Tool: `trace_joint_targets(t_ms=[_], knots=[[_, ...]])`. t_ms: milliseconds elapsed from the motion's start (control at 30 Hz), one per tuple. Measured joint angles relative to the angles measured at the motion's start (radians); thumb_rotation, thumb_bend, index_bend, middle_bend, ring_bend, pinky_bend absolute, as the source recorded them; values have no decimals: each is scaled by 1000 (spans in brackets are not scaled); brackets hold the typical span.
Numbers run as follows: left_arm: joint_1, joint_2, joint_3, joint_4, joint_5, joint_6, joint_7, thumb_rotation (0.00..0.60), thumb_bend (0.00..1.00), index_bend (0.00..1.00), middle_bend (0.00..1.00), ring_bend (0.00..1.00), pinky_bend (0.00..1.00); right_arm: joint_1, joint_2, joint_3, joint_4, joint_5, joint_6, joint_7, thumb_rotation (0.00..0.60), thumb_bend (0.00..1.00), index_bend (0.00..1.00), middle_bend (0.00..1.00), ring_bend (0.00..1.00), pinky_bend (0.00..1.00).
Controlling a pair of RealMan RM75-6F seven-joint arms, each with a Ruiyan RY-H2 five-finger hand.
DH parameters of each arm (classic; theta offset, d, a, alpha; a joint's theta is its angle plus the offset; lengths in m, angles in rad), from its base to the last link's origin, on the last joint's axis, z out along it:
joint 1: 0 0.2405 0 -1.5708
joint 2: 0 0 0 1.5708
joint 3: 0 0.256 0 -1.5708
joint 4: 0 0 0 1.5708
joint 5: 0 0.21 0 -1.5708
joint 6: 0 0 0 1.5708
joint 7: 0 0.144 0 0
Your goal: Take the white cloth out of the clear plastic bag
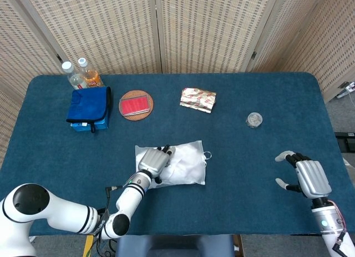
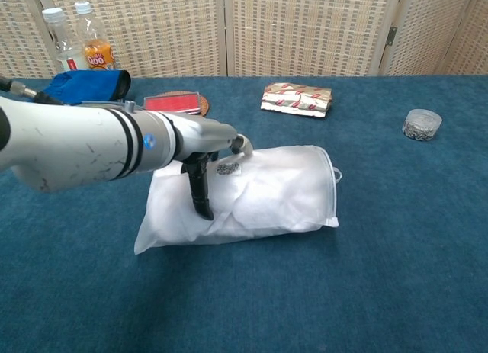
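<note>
Clear plastic wraps the white cloth (image 1: 183,162) in the head view: the clear plastic bag (image 1: 191,149) lies flat near the middle of the blue table (image 1: 233,201), its zip end pointing toward the robot's right, and the cloth is entirely inside it. The left hand (image 1: 153,161) rests on the bag's left end, fingers curled over it, probably to pin the bag so the cloth can be drawn out of the far end. Whether it truly grips the plastic cannot be told from here. The right hand (image 1: 305,176) hovers well apart near the table's right edge, fingers spread, holding nothing.

In the chest view, the left hand (image 2: 204,151) presses down on the bag (image 2: 297,204), a dark finger (image 2: 200,193) laid across its front face. The plastic is dented beneath it. The right hand is out of this view.
</note>
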Motion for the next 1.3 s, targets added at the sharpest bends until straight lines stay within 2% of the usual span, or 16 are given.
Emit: trace_joint_targets(t_ms=[367, 567, 933, 1167, 1300], knots=[[-17, 0, 11, 10, 8, -21, 48, 600, 0, 285, 323, 401, 561, 2, -3, -1, 2, 0, -4, 2, 600, 118, 403, 336, 325, 451], [-8, -1, 17, 12, 62, -17, 39, 600, 8, 371, 413, 473, 603, 2, -6, -2, 7, 0, -4, 6, 600, 119, 404, 336, 324, 451], [45, 18, 38, -3, 239, 20, -19, 600, 124, 428, 482, 527, 644, 5, -12, 2, 8, -3, -1, 10, 600, 118, 404, 336, 324, 451], [96, 59, 50, -40, 349, 49, -65, 600, 127, 439, 494, 536, 652, 9, -31, 15, 11, -7, 14, 13, 600, 118, 404, 332, 323, 451], [113, 80, 53, -64, 382, 60, -74, 600, 127, 441, 495, 536, 653, 14, -44, 26, 11, -13, 27, 13, 600, 118, 424, 286, 289, 451]])
